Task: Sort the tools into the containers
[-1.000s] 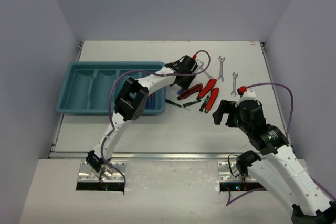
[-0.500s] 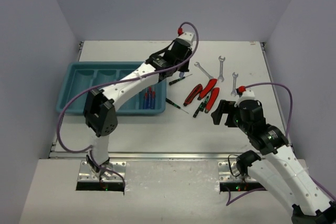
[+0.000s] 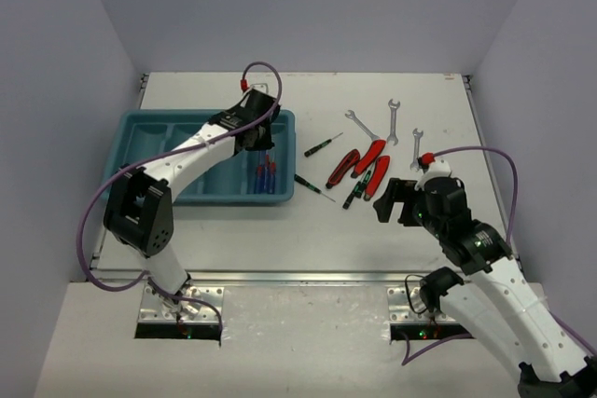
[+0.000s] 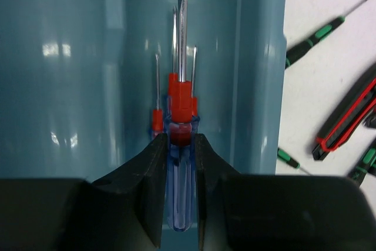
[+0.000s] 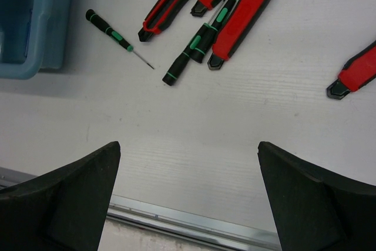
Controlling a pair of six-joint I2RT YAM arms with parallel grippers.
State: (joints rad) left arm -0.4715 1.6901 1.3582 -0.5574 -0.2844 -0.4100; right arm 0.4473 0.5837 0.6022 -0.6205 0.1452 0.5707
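My left gripper hangs over the rightmost compartment of the teal tray, shut on a blue-and-red-handled screwdriver whose shaft points along the compartment. Below it in that compartment lie other red-and-blue screwdrivers. On the table to the right are red-and-black utility knives, three silver wrenches and black-and-green screwdrivers. My right gripper is open over bare table near the front of the tool pile, nothing between its fingers. The utility knives and black-and-green screwdrivers lie beyond it.
The tray's other three compartments show nothing inside. Its right wall separates it from the tools on the table. A metal rail runs along the table's near edge. Grey walls enclose the table.
My left arm has swung from the tool pile round the back and left to the tray's rightmost compartment, carrying the screwdriver. The right arm has stayed put.
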